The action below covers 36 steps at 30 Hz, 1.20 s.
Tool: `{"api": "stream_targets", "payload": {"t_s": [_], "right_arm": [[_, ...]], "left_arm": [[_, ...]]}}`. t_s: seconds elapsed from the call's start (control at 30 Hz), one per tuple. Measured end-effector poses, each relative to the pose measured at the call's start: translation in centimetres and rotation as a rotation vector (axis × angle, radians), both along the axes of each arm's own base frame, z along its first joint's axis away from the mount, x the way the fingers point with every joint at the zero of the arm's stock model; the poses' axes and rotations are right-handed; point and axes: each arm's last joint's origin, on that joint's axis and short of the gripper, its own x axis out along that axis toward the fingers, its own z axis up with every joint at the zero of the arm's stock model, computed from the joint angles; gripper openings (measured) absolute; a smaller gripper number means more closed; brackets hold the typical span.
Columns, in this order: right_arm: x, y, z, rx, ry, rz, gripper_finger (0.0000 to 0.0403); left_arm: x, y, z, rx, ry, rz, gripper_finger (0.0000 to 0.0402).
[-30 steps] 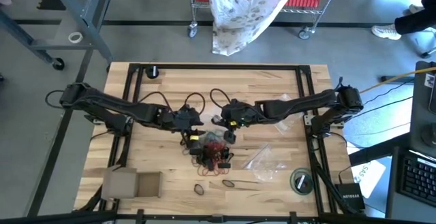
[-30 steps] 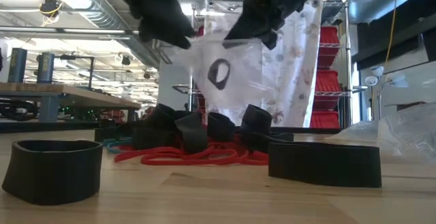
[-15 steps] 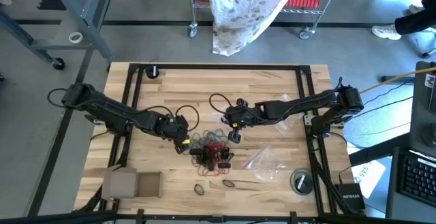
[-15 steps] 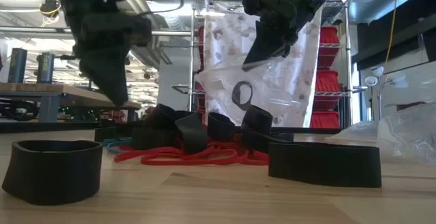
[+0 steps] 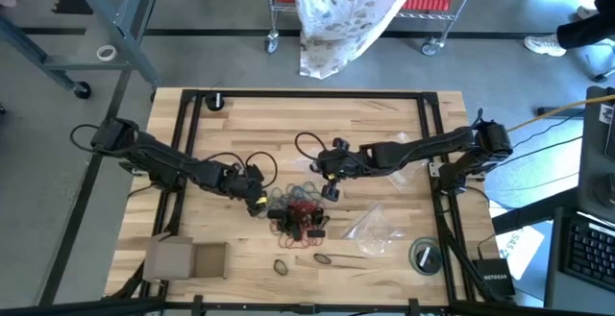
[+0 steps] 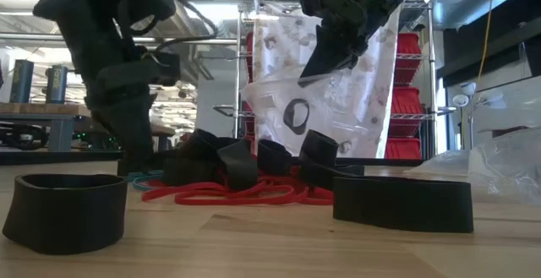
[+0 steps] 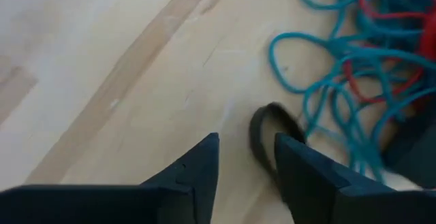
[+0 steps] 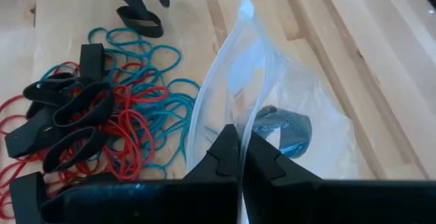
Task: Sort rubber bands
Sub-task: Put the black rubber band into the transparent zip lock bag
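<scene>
**Left gripper down at the pile, right holds a bag aloft**

Since a second ago the left gripper (image 7: 245, 157) has left the bag, swung down and away from the right arm, and now sits low over the table (image 5: 384, 124) at the near edge of the band pile (image 5: 298, 210). Its fingers are narrower than they were but parted, with nothing between them yet. A lone black band (image 7: 269, 139) lies flat on the wood right at the tip of one finger, touching or nearly so. Just beyond it spread teal loops (image 7: 340, 81) tangled with red ones (image 7: 381, 74).

The right gripper (image 8: 240, 157) has hardly moved. Its fingers are pinched tight on the top edge of a clear bag (image 8: 272, 94), which hangs below it above the table. One dark band (image 8: 283, 130) lies inside the bag, directly under the fingers. The heap of red, teal and wide black bands (image 8: 75, 108) lies on the table to one side of the bag, between the two grippers.
</scene>
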Motion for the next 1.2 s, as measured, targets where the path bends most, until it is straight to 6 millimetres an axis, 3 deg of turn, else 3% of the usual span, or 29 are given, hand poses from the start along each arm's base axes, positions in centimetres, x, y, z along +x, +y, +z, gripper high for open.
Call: {"api": "stream_targets", "payload": {"t_s": [0.23, 0.37, 0.6, 0.73, 0.93, 1.2], "right_arm": [[0.2, 0.0, 0.2, 0.001, -0.027, 0.001, 0.0], [0.2, 0.0, 0.1, 0.002, -0.02, 0.005, 0.0], [0.4, 0.2, 0.3, 0.045, -0.05, 0.042, 0.0], [0.7, 0.5, 0.6, 0.114, -0.088, 0.095, 0.0001], [1.0, 0.7, 0.9, 0.176, -0.13, 0.138, 0.0001], [1.2, 0.8, 1.2, 0.217, -0.169, 0.167, 0.0001]], "left_arm": [[0.5, 0.4, -1.1, 0.024, 0.018, -0.02, 0.006], [1.1, 0.2, 0.0, 0.034, -0.039, -0.057, 0.0008], [3.3, -0.9, 6.7, 0.203, -0.32, -0.139, 0.0002], [4.6, -1.3, 9.2, 0.345, -0.487, -0.246, 0.0002], [5.5, -0.9, 10.9, 0.561, -0.583, -0.355, 0.0001], [6.3, -0.5, 11.1, 0.77, -0.568, -0.483, 0.0001]]}}
